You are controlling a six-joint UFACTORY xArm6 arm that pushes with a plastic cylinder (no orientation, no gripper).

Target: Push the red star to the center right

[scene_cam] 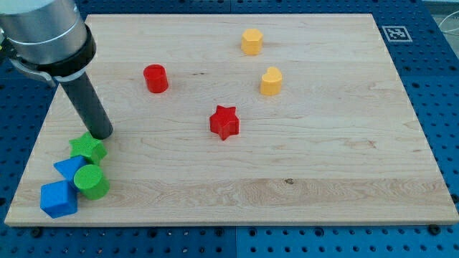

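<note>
The red star point(224, 122) lies near the middle of the wooden board point(323, 165). My tip point(102, 134) is far to the star's left, at the board's left side, just above a green star-shaped block point(87, 148) and touching or almost touching it. The dark rod rises from the tip toward the view's top left.
A red cylinder point(155, 78) stands up-left of the red star. A yellow hexagonal block point(252, 41) and a yellow heart-like block point(271, 81) lie up-right of it. At the lower left cluster a blue triangle point(69, 169), a green cylinder point(92, 181) and a blue block point(58, 199).
</note>
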